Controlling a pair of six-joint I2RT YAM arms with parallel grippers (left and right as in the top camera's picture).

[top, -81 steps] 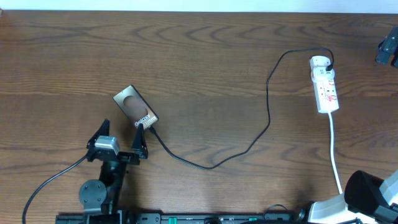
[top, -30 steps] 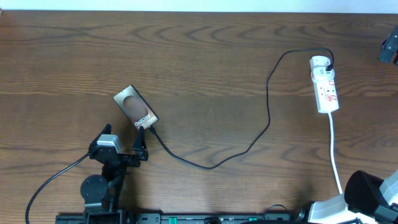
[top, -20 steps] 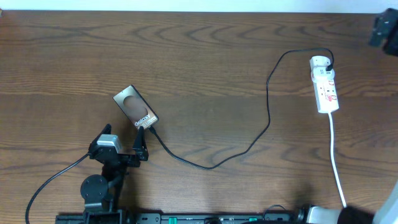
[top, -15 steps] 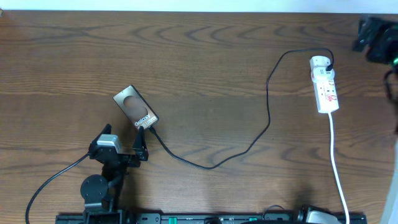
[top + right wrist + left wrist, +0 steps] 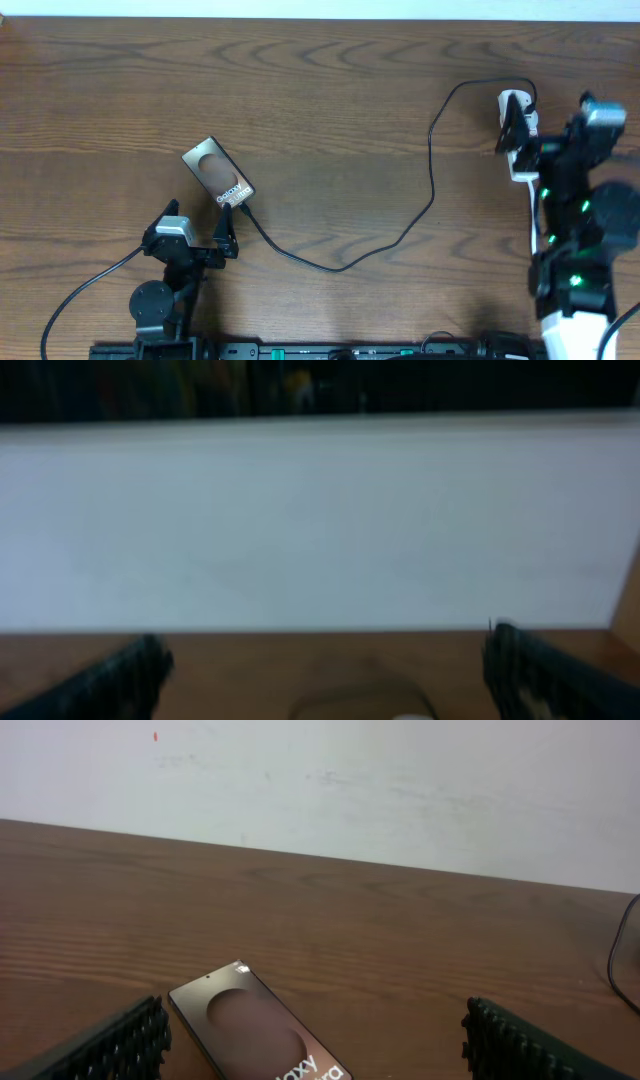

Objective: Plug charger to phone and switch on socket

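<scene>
The phone [image 5: 218, 172] lies flat left of centre, lettering up; it also shows in the left wrist view [image 5: 255, 1035]. The charger cable [image 5: 432, 170] runs from the phone's near end, where its tip [image 5: 241, 204] touches the phone, in a loop to the socket strip [image 5: 521, 172]. My left gripper [image 5: 196, 224] is open and empty just short of the phone, with the phone between its fingers in the left wrist view [image 5: 315, 1050]. My right gripper [image 5: 548, 127] is open above the strip and hides its middle. The right wrist view [image 5: 325, 670] is blurred.
The strip's white cord [image 5: 535, 215] runs toward the table's near edge under my right arm. A white wall [image 5: 320, 790] stands behind the table's far edge. The left arm's black cable [image 5: 80, 290] trails off at the near left.
My right arm has swung in from the right edge to above the socket strip, covering part of it. My left gripper has barely moved and now stays still. Phone and cable have not moved.
</scene>
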